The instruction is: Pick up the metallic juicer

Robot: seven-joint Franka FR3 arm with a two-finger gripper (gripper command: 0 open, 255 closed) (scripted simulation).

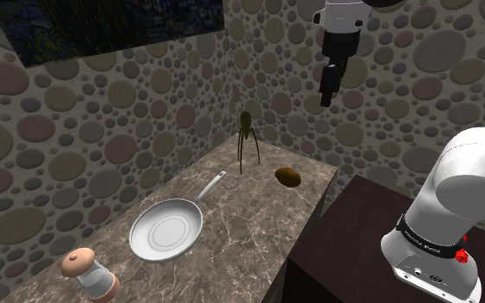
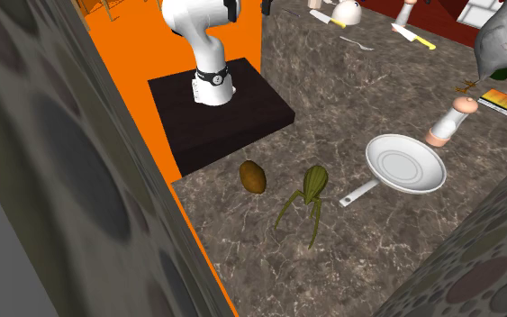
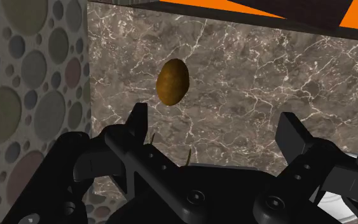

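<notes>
Shoulder view: gripper (image 1: 326,101) hanging high, fingers wide apart and empty, olive three-legged juicer (image 1: 245,127) upright at far end of marble counter (image 1: 232,254) near the wall, just to that view's left of brown oval lump (image 1: 288,177); best to lower straight over, centre on head, pinch above spindly legs.

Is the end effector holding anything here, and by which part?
Nothing is held: the end effector is open, high above the counter where the juicer stands.
</notes>
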